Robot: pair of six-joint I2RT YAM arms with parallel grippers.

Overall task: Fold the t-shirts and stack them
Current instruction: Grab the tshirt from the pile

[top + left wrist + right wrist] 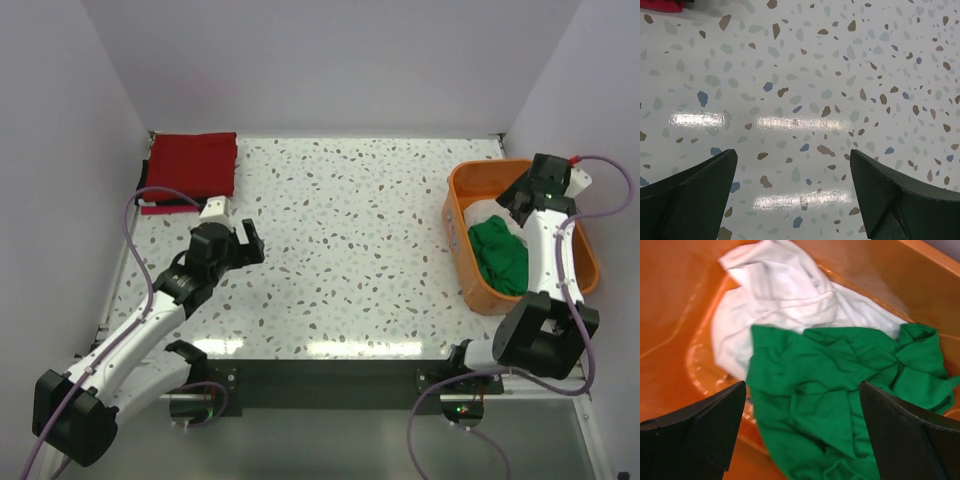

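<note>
Jaws spread, right gripper (802, 385) hovers over orange tub (680, 300), green shirt (830, 405) atop white shirt (775, 295) inside. Far left of the tub, left gripper (793, 152) gapes near red shirt (193, 163).

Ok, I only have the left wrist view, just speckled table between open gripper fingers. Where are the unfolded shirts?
Observer: The green t-shirt lies crumpled in the orange tub on the right side of the table.
Operator: Anything else in there?
Observer: The white t-shirt, partly under the green one.
Operator: And the other arm?
Observer: The right gripper hangs open above the tub, holding nothing.
</note>
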